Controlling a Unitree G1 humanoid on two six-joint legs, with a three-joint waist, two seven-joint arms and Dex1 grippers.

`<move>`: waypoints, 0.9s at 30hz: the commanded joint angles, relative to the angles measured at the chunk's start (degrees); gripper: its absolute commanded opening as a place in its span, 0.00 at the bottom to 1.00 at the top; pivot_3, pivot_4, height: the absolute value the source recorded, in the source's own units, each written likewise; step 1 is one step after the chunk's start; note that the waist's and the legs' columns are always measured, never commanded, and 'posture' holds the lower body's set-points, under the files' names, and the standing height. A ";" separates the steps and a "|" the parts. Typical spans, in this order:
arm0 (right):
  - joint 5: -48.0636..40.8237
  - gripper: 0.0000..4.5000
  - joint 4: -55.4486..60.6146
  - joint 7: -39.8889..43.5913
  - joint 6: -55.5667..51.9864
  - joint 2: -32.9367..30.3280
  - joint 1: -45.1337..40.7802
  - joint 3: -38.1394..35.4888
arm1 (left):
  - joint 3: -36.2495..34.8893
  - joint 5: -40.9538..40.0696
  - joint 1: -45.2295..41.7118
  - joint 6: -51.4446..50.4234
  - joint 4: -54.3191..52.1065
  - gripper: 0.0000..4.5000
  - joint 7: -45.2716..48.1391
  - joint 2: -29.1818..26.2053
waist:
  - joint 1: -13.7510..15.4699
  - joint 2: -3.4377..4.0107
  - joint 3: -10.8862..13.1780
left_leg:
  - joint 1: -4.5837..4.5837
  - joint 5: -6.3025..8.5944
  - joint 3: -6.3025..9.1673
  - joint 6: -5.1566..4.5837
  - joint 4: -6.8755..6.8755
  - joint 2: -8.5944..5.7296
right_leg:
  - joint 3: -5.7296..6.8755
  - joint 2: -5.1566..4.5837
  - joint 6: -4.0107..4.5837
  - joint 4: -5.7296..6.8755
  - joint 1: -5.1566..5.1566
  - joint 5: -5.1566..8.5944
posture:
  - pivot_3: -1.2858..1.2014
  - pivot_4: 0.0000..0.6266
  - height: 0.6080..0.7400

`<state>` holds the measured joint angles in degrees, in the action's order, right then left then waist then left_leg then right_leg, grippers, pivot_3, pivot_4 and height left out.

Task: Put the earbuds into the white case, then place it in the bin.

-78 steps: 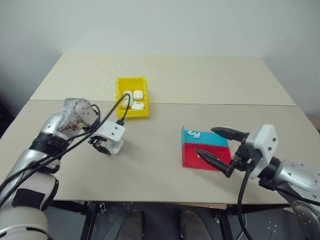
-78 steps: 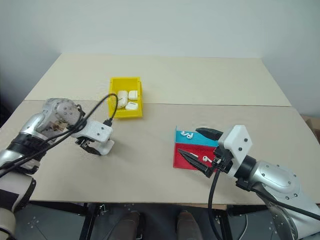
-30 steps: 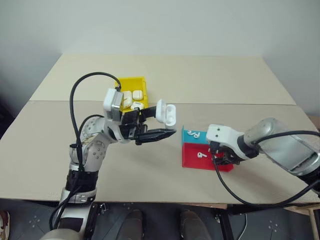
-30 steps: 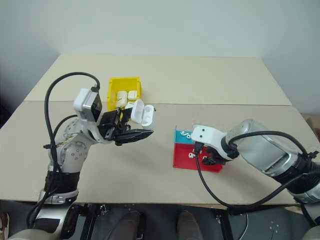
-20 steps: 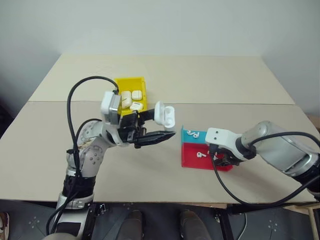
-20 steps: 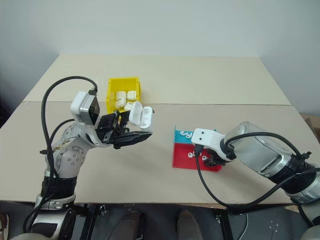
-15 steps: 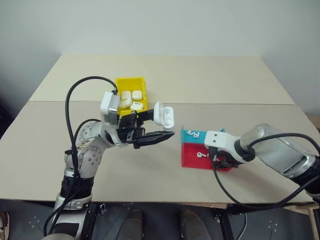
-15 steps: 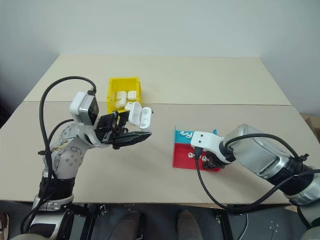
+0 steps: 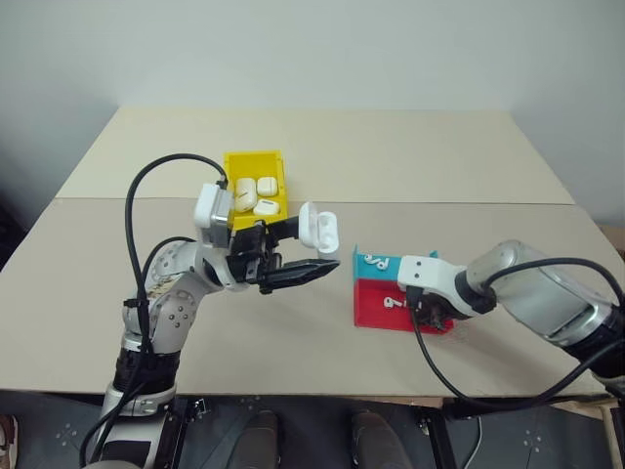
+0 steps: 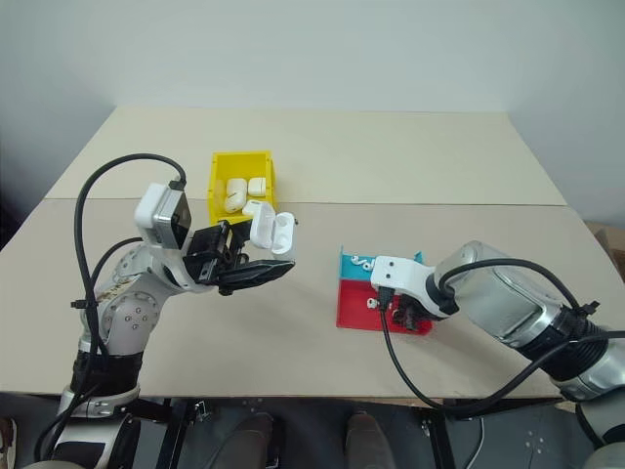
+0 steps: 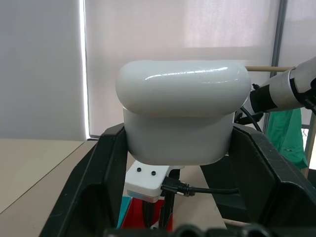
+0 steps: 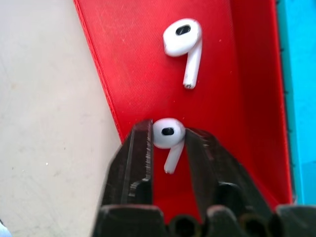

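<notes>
Earbuds: two on red tray half (image 12: 148, 64), one (image 12: 168, 136) pinched by right gripper (image 12: 168, 148); left gripper (image 11: 175, 163) clamps one open white case (image 11: 180, 111).

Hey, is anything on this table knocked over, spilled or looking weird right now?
Nothing stands out. The white case is held open, off the table, in the left gripper; the right gripper has one earbud between its fingers on the tray's red half, another earbud lying beside it.
</notes>
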<state>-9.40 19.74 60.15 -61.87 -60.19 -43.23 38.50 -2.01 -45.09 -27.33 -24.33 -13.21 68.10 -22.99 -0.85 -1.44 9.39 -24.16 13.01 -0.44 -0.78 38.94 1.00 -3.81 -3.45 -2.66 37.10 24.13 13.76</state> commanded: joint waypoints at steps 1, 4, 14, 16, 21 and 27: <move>-0.07 0.14 1.13 0.49 -1.23 0.06 1.11 -2.25 | 0.08 -1.24 -0.32 -0.47 -2.23 0.62 -0.11 -0.58 | 0.02 0.00 0.00 | 0.00 0.00 0.00 0.00 0.00 0.00 | 0.00 0.00 0.00 0.00 0.00 0.00 | 0.52 0.24 1.00; -0.78 0.14 2.92 0.84 -1.59 -1.08 2.51 -4.38 | 0.28 -1.41 -0.27 -0.95 -2.34 0.62 -0.02 -0.78 | 0.02 0.00 0.00 | -0.01 0.00 0.00 0.00 0.00 0.00 | 0.00 -0.01 0.00 -0.02 0.00 0.00 | 0.52 0.24 1.00; -16.94 0.14 10.31 -8.86 -3.65 14.21 8.78 -56.04 | 0.66 -0.93 -4.39 -3.48 -0.06 0.62 -0.39 -2.73 | 0.14 -0.08 -0.04 | -0.01 0.00 0.10 0.00 -0.01 0.02 | 0.08 0.04 0.00 -0.05 -0.09 0.00 | 0.52 0.24 1.00; -19.29 0.14 13.79 -14.57 4.05 24.30 10.14 -64.18 | 0.57 -0.76 -5.26 -2.53 0.83 0.62 0.36 -2.23 | 0.15 -0.07 -0.05 | 0.00 0.00 0.13 0.00 -0.06 -0.01 | 0.06 0.05 0.00 -0.04 -0.08 0.00 | 0.52 0.24 1.00; -35.89 0.14 18.28 -23.02 3.84 39.17 7.61 -71.12 | 1.98 -0.18 -7.01 -0.98 1.36 0.62 1.47 -0.17 | 0.00 -0.03 -0.04 | -0.03 -0.01 0.11 0.02 -0.08 -0.03 | -0.01 0.00 -0.02 0.02 0.01 -0.02 | 0.52 0.24 1.00; -49.29 0.14 22.89 -26.50 5.58 41.24 11.49 -67.04 | 3.86 1.41 -9.38 -0.78 1.71 0.62 1.08 0.74 | 0.00 -0.01 -0.05 | -0.01 -0.01 0.13 0.02 -0.10 -0.03 | 0.01 0.00 -0.01 0.00 -0.03 -0.02 | 0.52 0.24 1.00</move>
<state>-55.91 40.28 34.49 -58.66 -18.69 -32.82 -29.49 1.36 -44.21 -35.03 -26.20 -10.64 69.36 -22.52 -0.85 -1.45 9.35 -24.17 13.00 -0.30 -0.77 38.85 0.97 -3.78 -3.46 -2.67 37.08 24.07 13.74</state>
